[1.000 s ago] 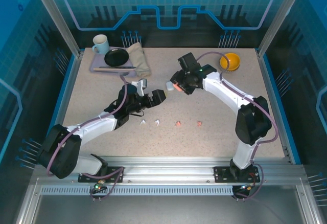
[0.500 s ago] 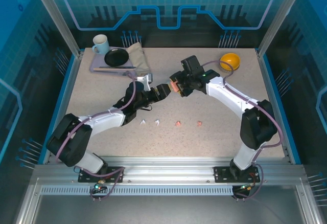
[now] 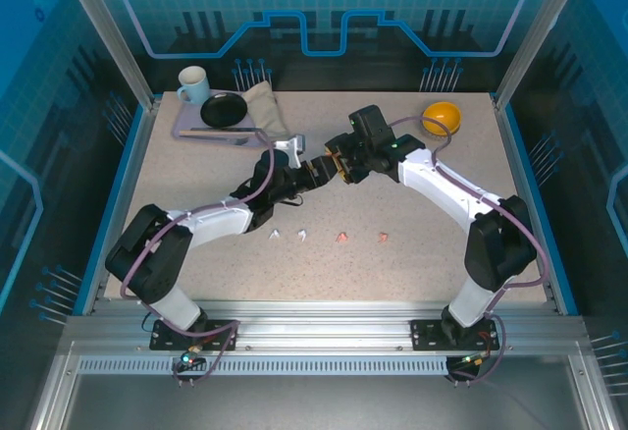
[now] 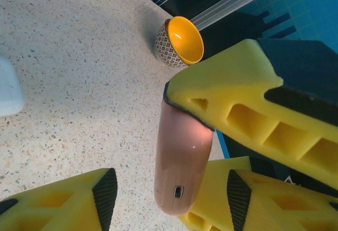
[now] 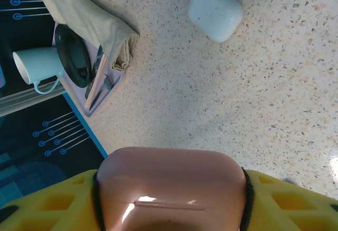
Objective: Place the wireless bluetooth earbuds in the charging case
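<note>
My right gripper (image 5: 171, 202) is shut on a salmon-pink charging case (image 5: 171, 181), gripping its two sides above the table. In the left wrist view the same case (image 4: 179, 152) hangs between my left gripper's (image 4: 171, 191) fingers, port end toward the camera. The left gripper is open, with a clear gap between its left pad (image 4: 105, 196) and the case. From above, the two grippers meet tip to tip at mid-table: left (image 3: 317, 171), right (image 3: 339, 162). In a row nearer the arm bases lie two white earbuds (image 3: 276, 235) (image 3: 303, 234) and two pink earbuds (image 3: 341, 237) (image 3: 383, 237).
A white charging case (image 5: 215, 10) lies shut on the table past the grippers. A yellow bowl (image 3: 442, 117) stands at the back right. A lilac tray (image 3: 186, 132) at the back left carries a mug (image 3: 192, 84), a black plate and a folded cloth.
My left gripper has travelled up and right to the right gripper, and its jaws have narrowed around the pink case. The right gripper has shifted slightly left with the case.
</note>
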`<move>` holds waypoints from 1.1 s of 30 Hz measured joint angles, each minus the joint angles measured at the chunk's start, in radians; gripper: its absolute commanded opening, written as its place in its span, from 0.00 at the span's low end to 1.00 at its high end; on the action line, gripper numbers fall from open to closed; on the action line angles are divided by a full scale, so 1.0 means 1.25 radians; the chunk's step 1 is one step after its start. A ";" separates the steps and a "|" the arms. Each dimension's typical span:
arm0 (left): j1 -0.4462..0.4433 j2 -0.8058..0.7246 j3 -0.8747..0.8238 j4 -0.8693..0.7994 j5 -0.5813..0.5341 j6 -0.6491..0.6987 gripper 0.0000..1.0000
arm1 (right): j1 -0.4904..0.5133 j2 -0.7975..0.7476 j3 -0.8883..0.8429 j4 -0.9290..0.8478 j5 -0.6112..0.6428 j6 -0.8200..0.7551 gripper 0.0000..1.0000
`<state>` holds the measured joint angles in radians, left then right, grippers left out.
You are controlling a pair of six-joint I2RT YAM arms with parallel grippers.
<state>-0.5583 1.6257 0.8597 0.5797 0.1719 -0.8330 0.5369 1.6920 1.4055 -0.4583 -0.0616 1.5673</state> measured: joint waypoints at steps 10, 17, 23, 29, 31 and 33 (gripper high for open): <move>-0.002 0.032 0.030 0.002 0.003 0.000 0.45 | 0.000 -0.012 -0.012 0.015 -0.003 0.004 0.51; -0.003 0.039 0.039 0.001 0.007 0.001 0.33 | 0.000 -0.013 -0.021 0.022 -0.005 0.006 0.51; -0.004 0.039 0.044 -0.005 0.007 0.014 0.13 | -0.001 -0.014 -0.024 0.027 -0.001 0.007 0.53; -0.005 0.039 0.051 -0.011 0.013 0.016 0.03 | -0.005 -0.021 -0.025 0.027 -0.001 0.010 0.79; -0.006 0.039 0.054 -0.020 0.013 0.016 0.02 | -0.009 -0.028 -0.025 0.027 -0.006 0.004 0.84; -0.005 0.038 0.054 -0.035 0.013 0.020 0.02 | -0.021 -0.043 -0.025 0.025 -0.008 -0.007 0.87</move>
<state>-0.5652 1.6730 0.9268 0.5354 0.1879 -0.8085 0.5106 1.6386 1.3743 -0.4271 -0.0719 1.5581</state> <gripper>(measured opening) 0.213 0.847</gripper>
